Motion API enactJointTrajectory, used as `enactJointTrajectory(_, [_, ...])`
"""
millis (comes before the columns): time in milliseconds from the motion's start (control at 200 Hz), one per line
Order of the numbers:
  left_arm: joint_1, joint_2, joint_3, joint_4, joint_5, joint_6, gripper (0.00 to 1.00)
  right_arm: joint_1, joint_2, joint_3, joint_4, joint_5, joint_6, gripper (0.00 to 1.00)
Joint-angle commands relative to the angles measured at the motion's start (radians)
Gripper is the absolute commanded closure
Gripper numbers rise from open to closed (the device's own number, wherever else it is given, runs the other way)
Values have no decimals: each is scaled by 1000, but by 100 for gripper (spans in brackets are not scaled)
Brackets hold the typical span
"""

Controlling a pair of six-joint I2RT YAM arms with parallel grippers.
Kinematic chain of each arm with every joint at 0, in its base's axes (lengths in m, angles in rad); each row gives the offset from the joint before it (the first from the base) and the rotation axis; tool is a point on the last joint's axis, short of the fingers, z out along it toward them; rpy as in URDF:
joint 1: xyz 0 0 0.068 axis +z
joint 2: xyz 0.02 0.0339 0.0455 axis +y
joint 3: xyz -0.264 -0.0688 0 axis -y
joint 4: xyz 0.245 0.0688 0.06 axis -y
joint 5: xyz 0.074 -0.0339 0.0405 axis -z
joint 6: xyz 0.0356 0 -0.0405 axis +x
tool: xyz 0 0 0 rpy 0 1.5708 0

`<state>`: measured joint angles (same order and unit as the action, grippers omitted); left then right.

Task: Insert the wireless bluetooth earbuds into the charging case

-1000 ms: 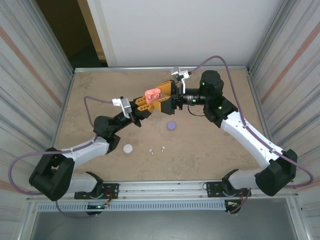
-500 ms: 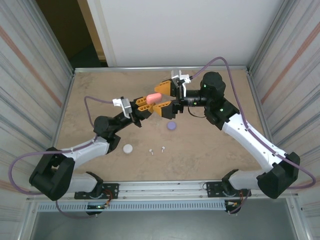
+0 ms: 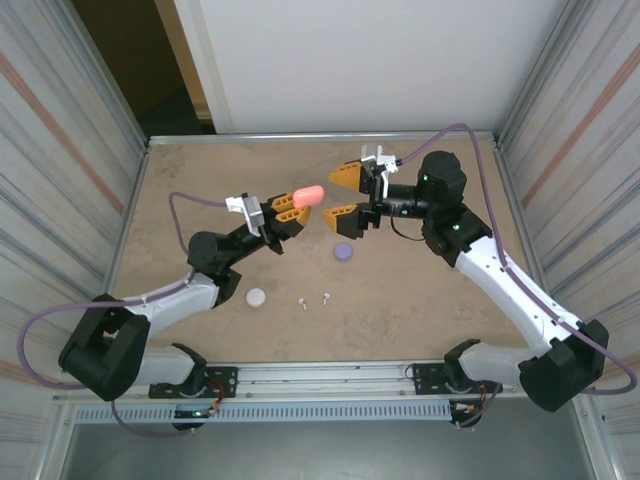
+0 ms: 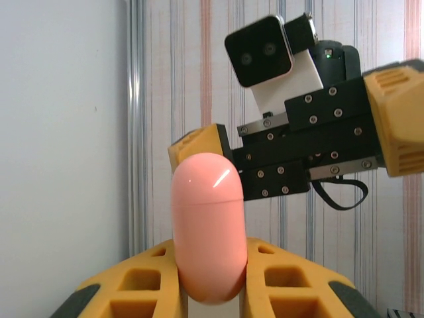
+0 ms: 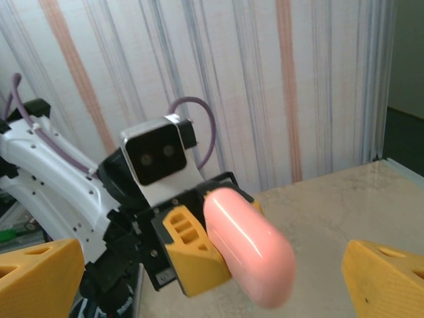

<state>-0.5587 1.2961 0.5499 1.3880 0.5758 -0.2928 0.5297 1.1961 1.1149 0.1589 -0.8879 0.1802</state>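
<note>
Pretty clearly a robotics lab test cell, not a home or a shop. The counter [image 3: 200, 170] was a plain tan slab, boxed in by a striped corrugated left wall [image 3: 60, 170] and right wall [image 3: 585, 120]. A blank white board [image 3: 350, 60] ran along its far edge, and a dark opening [image 3: 130, 60] sat past the far left corner. The left arm [image 3: 170, 297] and right arm [image 3: 510, 285], both white and black, were bolted to an aluminium rail [image 3: 330, 372] at the near edge. Purple cables [image 3: 200, 196] looped off them, and each wrist carried a small boxy camera [image 4: 260, 52].
</note>
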Motion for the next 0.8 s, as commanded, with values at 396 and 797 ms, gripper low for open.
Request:
enactJointTrajectory(396, [-9, -10, 37, 27, 35, -20, 100, 6, 23, 13, -5, -65, -205, 19])
enactJointTrajectory(797, [-10, -7, 41, 26, 38, -20, 100, 22, 90, 68, -3, -51, -201, 41])
